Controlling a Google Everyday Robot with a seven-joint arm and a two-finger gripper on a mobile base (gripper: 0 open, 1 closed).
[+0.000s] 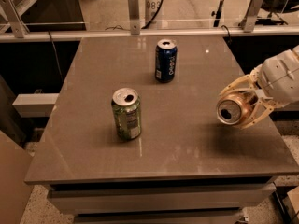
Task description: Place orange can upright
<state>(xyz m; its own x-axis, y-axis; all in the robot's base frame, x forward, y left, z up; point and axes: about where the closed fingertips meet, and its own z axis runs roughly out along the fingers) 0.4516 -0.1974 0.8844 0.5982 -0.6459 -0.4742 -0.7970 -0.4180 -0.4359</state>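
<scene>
The orange can [233, 108] is held on its side above the right part of the grey table [187, 139], its silver top with the opening facing the camera. My gripper [242, 107] comes in from the right edge and is shut on the can, with pale fingers [238, 84] above and below it. The can hangs a little above the table and casts a shadow beneath.
A green can [126, 114] stands upright at the table's left centre. A dark blue can [166, 60] stands upright farther back near the middle. A rail with metal posts [134, 6] runs along the far edge. The table's right edge is just under the gripper.
</scene>
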